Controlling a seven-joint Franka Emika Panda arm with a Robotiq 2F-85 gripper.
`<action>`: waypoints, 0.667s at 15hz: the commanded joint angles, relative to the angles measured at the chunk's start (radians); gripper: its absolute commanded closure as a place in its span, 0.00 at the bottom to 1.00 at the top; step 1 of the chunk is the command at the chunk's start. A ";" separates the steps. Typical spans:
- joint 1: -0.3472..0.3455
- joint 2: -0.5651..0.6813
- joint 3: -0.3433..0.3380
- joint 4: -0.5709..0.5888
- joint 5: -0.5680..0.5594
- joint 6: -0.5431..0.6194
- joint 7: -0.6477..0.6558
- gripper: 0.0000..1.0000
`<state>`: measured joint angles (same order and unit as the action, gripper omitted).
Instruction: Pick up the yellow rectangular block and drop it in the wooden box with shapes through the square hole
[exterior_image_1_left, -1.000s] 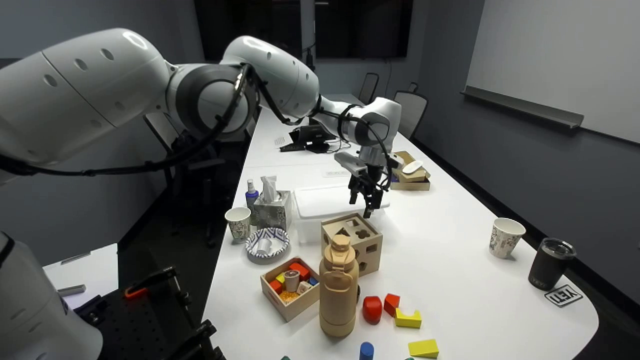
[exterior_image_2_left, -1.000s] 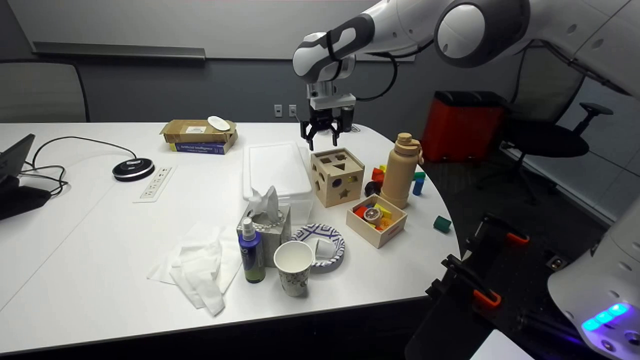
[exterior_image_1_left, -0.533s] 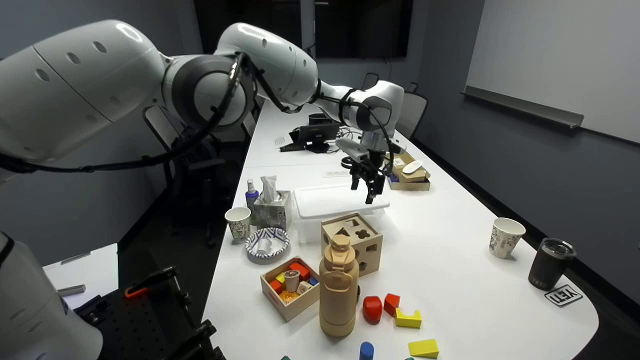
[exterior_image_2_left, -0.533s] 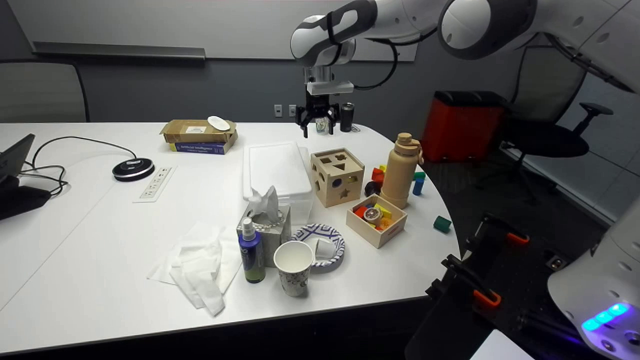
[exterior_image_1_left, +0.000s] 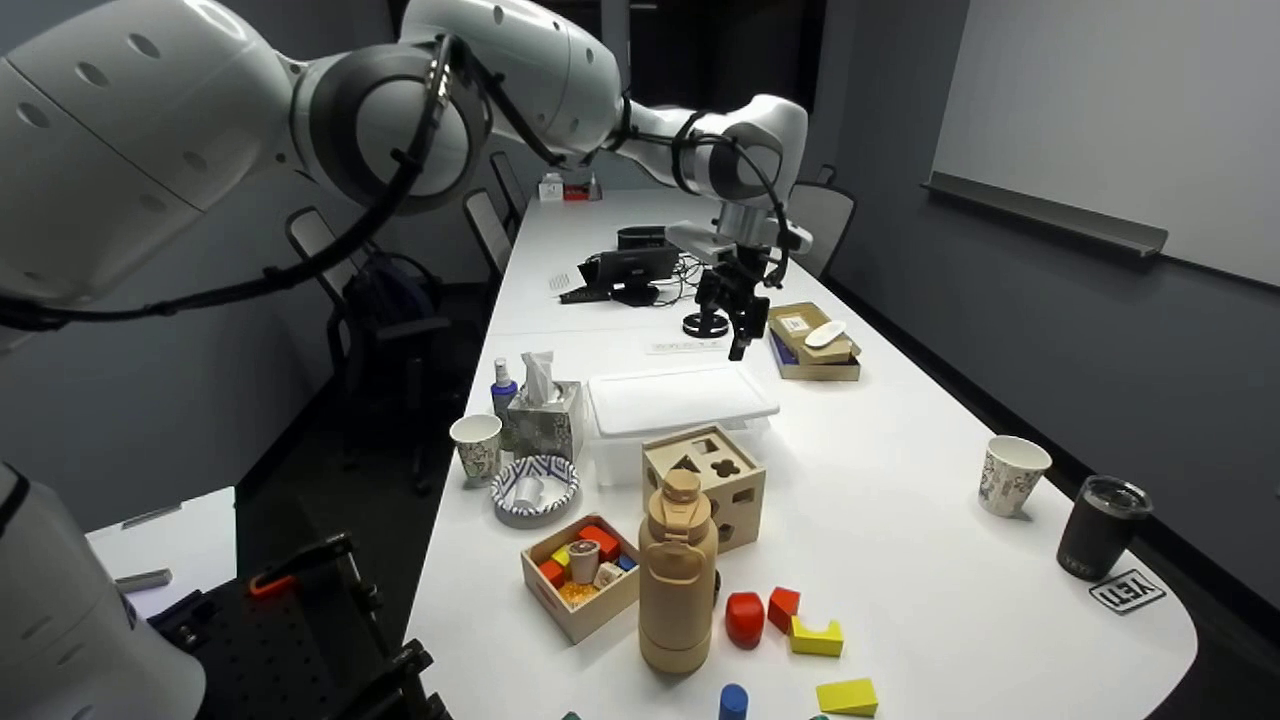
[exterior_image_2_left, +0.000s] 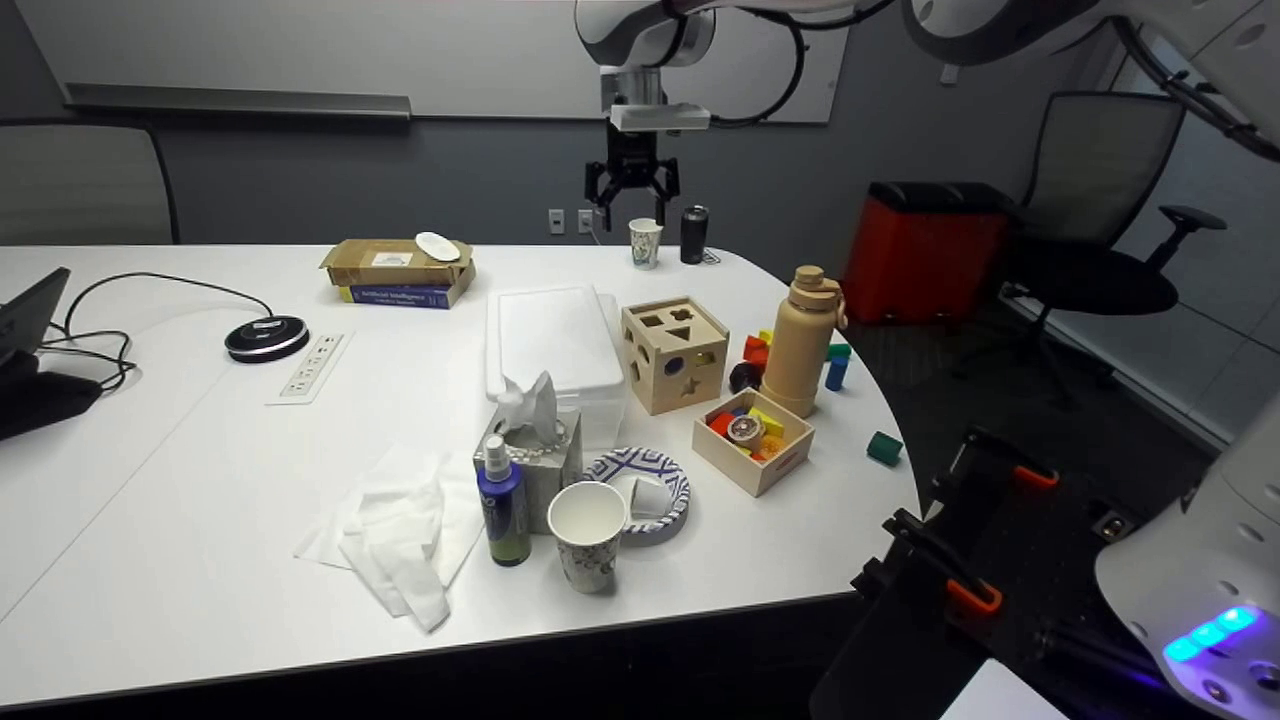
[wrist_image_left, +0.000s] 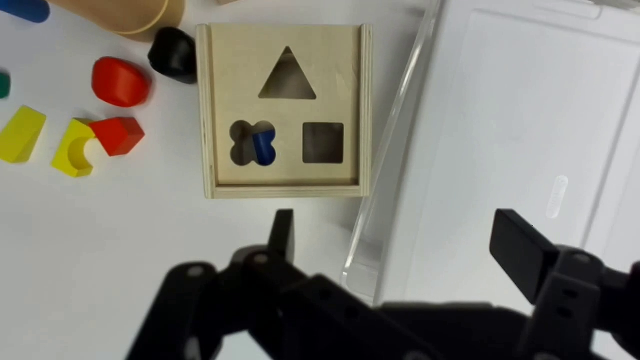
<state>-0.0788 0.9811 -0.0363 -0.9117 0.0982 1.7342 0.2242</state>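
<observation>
Nearest in an exterior view is a yellow block (exterior_image_1_left: 847, 697), apparently slant-sided, lying on the counter (exterior_image_1_left: 890, 540) well apart from the wooden box (wrist_image_left: 288, 111). Nearer the box sits a notched yellow block (exterior_image_1_left: 816, 637). Through a cut-out in the box's wall shows a yellow patch (exterior_image_2_left: 705, 358); whether this or the slanted piece is the rectangular block wanted, I cannot settle. Higher than the box, touching nothing, the end effector (exterior_image_2_left: 633, 222) is spread wide, with nothing held; my guess is that the drop is made. The block should be light, stiff painted wood, hardly fragile, slightly slick. If it must be lifted, pinch parallel flat faces near one end, leaving the other free to enter the box's square hole (wrist_image_left: 323, 143); a sloping face could slip out.
</observation>
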 joint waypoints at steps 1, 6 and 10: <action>0.011 -0.147 -0.004 -0.158 -0.011 -0.035 -0.011 0.00; 0.019 -0.311 -0.004 -0.373 -0.010 -0.017 -0.049 0.00; 0.023 -0.408 -0.010 -0.514 -0.014 0.013 -0.052 0.00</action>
<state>-0.0654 0.6923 -0.0367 -1.2560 0.0949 1.7028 0.1899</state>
